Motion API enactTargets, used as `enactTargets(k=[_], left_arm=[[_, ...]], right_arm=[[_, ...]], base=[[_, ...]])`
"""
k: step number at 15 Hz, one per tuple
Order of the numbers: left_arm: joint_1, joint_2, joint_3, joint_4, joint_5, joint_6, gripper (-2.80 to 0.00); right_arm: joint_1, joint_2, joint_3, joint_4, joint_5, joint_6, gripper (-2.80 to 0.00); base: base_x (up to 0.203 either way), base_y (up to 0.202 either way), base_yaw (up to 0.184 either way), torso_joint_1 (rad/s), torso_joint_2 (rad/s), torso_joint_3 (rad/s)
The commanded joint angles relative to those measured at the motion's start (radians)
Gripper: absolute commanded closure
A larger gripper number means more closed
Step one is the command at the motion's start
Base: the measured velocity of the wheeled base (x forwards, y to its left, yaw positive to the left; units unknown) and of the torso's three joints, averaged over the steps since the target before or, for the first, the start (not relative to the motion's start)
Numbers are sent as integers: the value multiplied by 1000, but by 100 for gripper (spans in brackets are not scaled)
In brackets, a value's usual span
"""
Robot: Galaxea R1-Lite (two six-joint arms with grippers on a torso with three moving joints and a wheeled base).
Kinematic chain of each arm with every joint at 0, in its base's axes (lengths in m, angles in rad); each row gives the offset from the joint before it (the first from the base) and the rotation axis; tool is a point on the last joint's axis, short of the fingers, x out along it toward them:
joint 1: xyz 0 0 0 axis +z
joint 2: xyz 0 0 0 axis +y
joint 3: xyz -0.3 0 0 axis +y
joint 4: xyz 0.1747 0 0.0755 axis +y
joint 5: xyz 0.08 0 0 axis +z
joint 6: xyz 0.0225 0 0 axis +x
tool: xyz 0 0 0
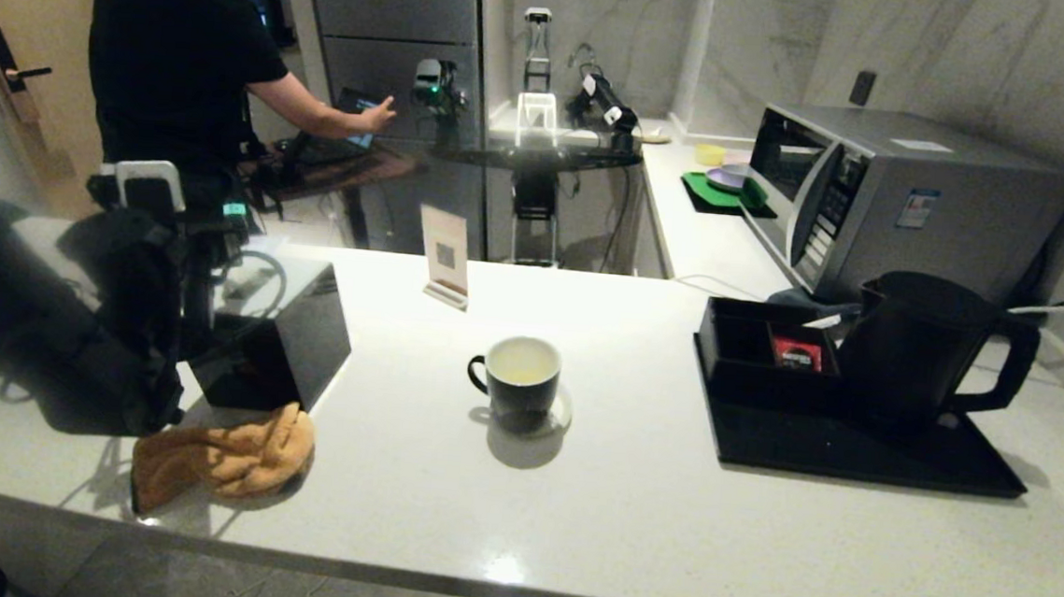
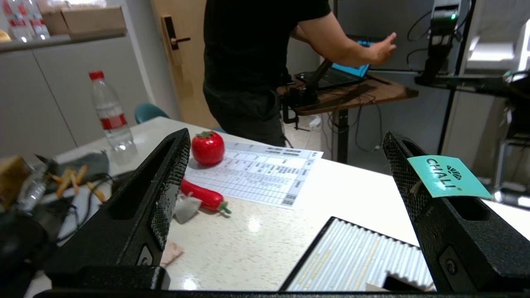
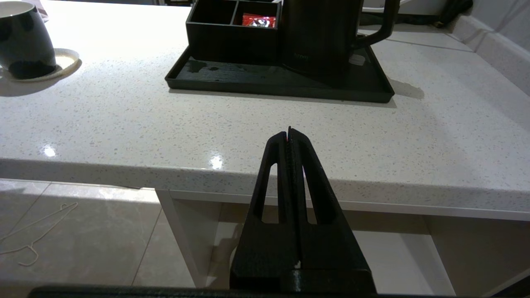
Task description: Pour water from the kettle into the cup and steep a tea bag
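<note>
The cup, black outside and white inside, stands on a small coaster mid-counter and holds pale yellowish water. It also shows at an edge of the right wrist view, cup. The black kettle stands upright on a flat black tray at the right; kettle. No tea bag shows in the cup. My left gripper is open over the counter's far left, with a teal tea tag stuck to one finger. My right gripper is shut and empty, low before the counter's front edge.
A compartment box on the tray holds a red packet. A glossy black box, an orange cloth and a card stand sit at the left. A microwave stands behind the kettle. A person stands beyond the counter.
</note>
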Motion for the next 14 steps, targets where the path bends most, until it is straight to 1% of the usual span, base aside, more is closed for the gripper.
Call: enactTargets(k=[1,4,8,9,12,14], left_arm=[[3,-3,0,-17,-13,22,-280],[25,-8,-1,9,-117,82,-280],[55,-19,-2,61,-230,178,-280],[57,-25,-3,76,-250,180,-280],[55,-51,-1,122,-271,180,-280],[63,-82,-3,172,-314,180,-280]], right_arm=[[0,0,-1,0,0,0,0],[0,0,0,0,0,0,0],[0,0,-1,0,0,0,0],[0,0,-1,0,0,0,0],[0,0,0,0,0,0,0],[0,0,-1,0,0,0,0]], base=[[0,0,0,0,0,0],[0,0,0,0,0,0],[0,0,0,0,0,0],[0,0,0,0,0,0],[0,0,0,0,0,0],[0,0,0,0,0,0]])
